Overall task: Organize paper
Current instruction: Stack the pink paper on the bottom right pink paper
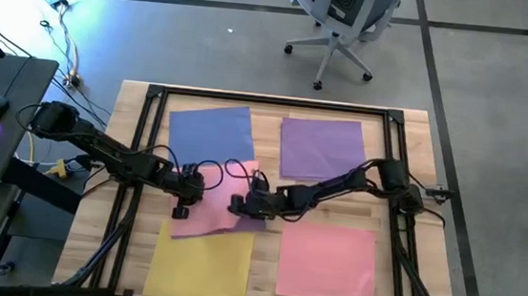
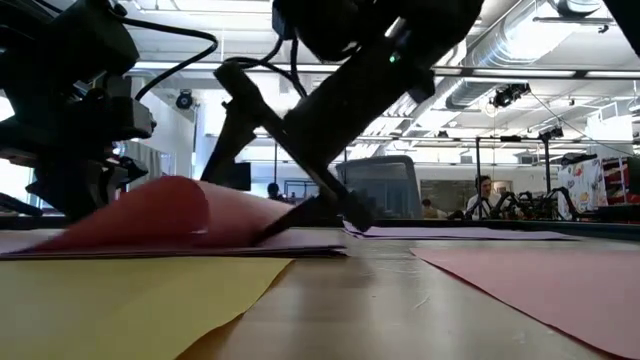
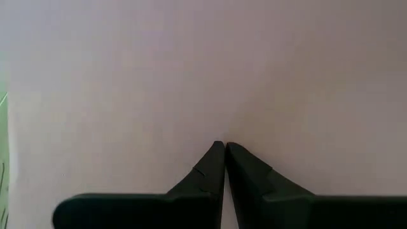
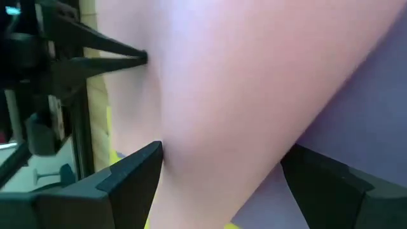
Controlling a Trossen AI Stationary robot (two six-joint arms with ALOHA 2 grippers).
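Right under both grippers, mid-table, a thin pink rectangular paper sheet (image 1: 209, 210) is being worked — it's pinned flat by the clenched left gripper (image 1: 183, 198), probably as an anchor, while its bowed-up edge is straddled by the wide-open right gripper (image 1: 240, 206) — nothing grasped.

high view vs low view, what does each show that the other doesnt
Only the high view shows the whole layout: blue sheet and purple sheet at the far side, yellow sheet and pink sheet at the near side, plus an office chair on the floor. Only the low view shows the loose pink sheet bulging up off the table, and a person in the room behind. Both show the left gripper and right gripper at that sheet.
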